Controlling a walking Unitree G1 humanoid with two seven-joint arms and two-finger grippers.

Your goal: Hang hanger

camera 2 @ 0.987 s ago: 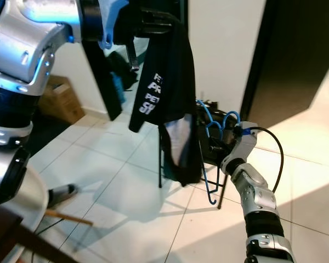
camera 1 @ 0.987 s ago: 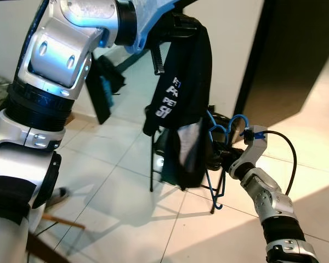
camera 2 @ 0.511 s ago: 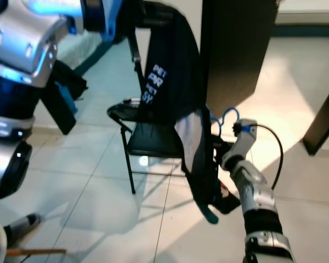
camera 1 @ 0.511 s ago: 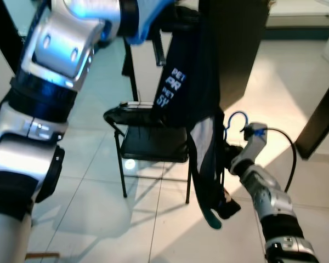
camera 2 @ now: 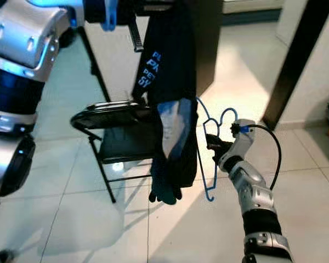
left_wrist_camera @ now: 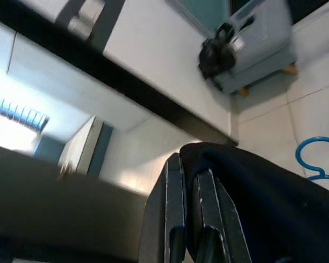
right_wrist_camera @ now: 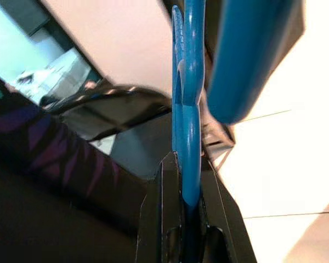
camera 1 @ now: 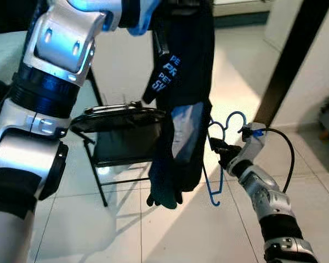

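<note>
Left eye view: the right gripper (camera 1: 218, 152) clamps the blue hanger (camera 1: 215, 164) at centre right (open tiled floor (camera 1: 170, 230) below), beside the chair (camera 1: 120, 137). The left gripper (left_wrist_camera: 189, 219) pinches the dark garment (camera 1: 181, 109), top centre.

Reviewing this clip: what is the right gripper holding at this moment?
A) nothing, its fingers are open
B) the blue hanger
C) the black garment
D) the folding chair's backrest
B: the right gripper is closed on the wire of the blue hanger, seen clamped between its fingers in the right wrist view, while the black garment hangs from the raised left gripper.
</note>
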